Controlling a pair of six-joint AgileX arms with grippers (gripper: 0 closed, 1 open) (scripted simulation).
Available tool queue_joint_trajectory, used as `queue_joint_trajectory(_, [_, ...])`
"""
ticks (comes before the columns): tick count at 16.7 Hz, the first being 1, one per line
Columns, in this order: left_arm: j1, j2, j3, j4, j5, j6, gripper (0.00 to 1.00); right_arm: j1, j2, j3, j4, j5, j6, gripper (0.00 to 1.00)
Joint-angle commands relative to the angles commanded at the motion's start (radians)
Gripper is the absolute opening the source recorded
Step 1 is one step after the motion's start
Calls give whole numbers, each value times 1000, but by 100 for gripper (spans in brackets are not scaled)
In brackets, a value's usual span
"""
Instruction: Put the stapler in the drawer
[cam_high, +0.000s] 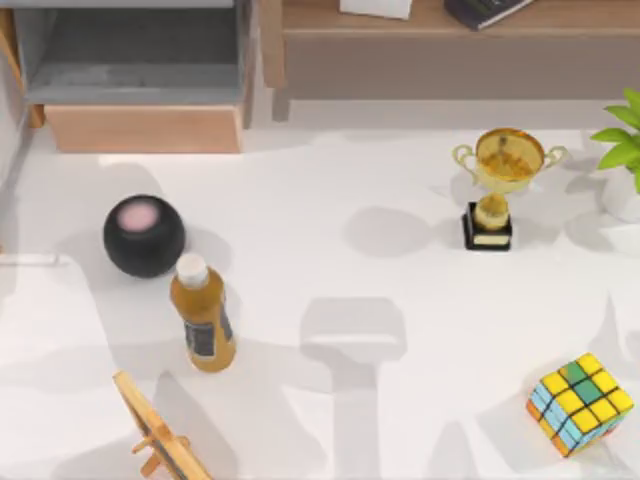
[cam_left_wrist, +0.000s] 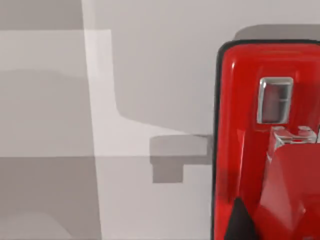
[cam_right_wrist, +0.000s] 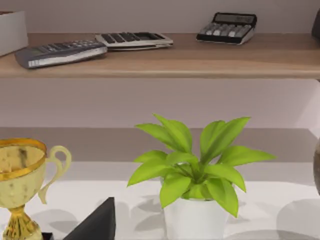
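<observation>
The stapler (cam_left_wrist: 265, 145) looms close under the left wrist camera, cut off at the frame edge, over pale counter (cam_left_wrist: 150, 90); whether fingers pinch it, I cannot tell. From above, the drawer (cam_high: 140, 128) stands open at the counter's far left, beside the shelf (cam_high: 420, 25).

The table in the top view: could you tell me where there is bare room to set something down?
The widest bare patch of the table lies between the amber bottle and the trophy. The left side is crowded around the black ball.
</observation>
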Motion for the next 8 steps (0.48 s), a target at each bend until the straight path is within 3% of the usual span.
queue_joint_trajectory(8, [0,0,0,0,0,0,98,0,0,0,0,0,0,100])
